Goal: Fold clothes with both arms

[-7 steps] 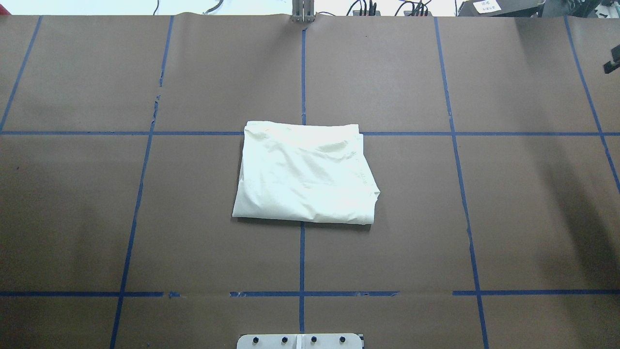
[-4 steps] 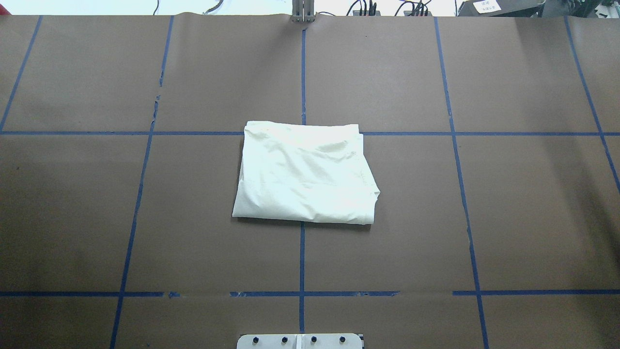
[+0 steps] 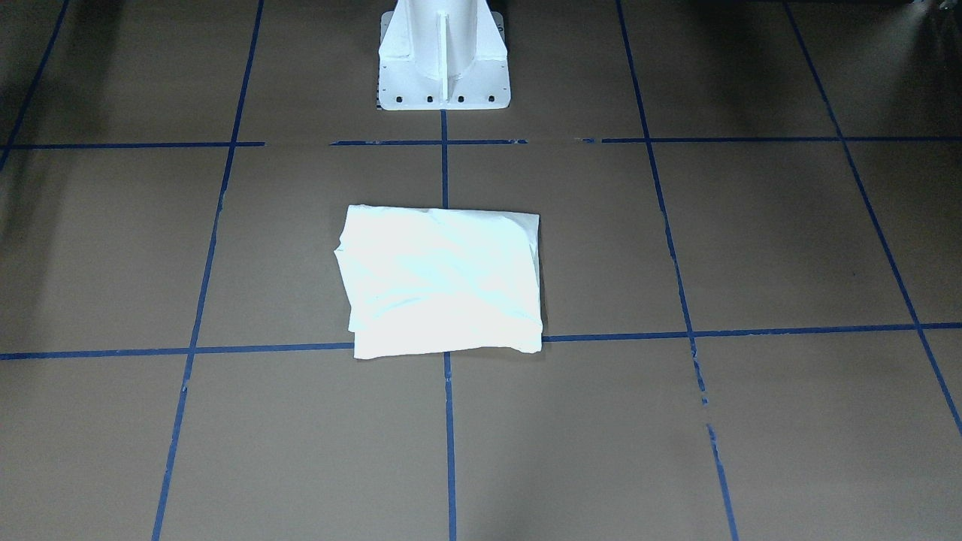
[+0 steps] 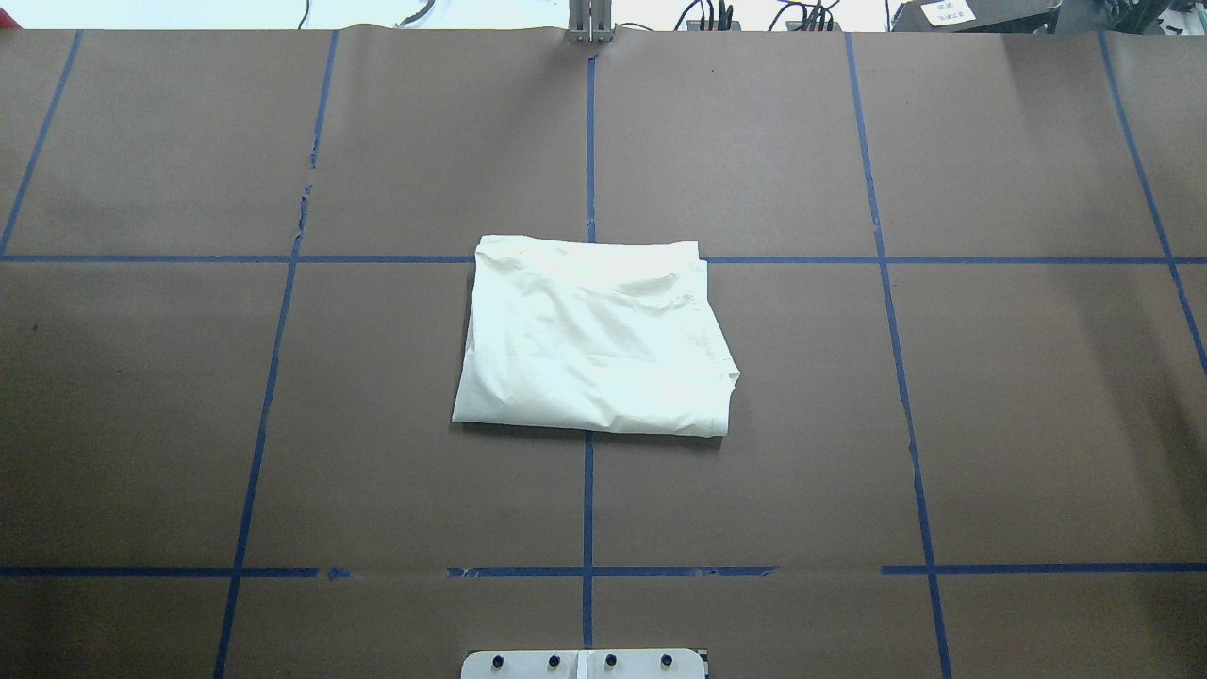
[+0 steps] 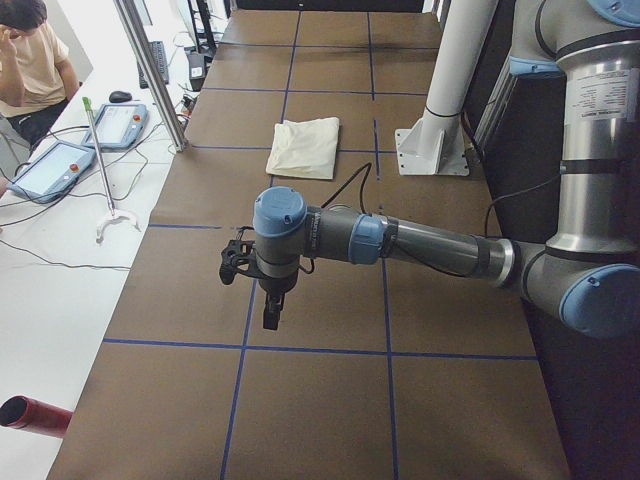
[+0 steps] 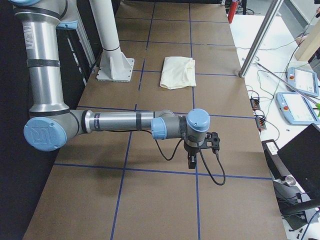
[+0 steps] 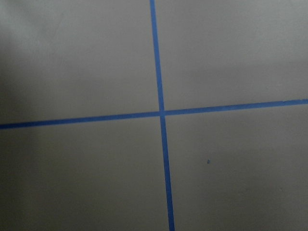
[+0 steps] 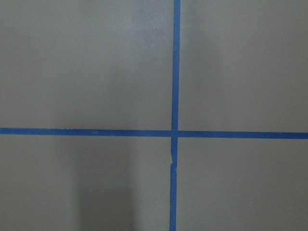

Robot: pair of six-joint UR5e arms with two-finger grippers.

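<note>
The cream-white shirt (image 4: pixel 594 339) lies folded into a rough square at the table's middle, plain side up; no print shows. It also shows in the front-facing view (image 3: pixel 443 282) and far off in both side views (image 5: pixel 305 147) (image 6: pixel 178 71). My left gripper (image 5: pixel 272 312) hangs over bare table far to the shirt's left. My right gripper (image 6: pixel 191 161) hangs over bare table far to its right. Both show only in the side views, so I cannot tell whether they are open or shut. Both wrist views show only brown paper and blue tape.
The white pedestal base (image 3: pixel 443 52) stands on the near side of the shirt. Blue tape lines (image 4: pixel 587 500) grid the brown table. Side benches hold teach pendants (image 5: pixel 50 170) (image 6: pixel 295 107). A person (image 5: pixel 30 60) sits beyond the far bench. A red cylinder (image 5: pixel 35 415) lies on that bench.
A small dark part at the overhead view's right edge one second ago is gone from view. The shirt has not moved.
</note>
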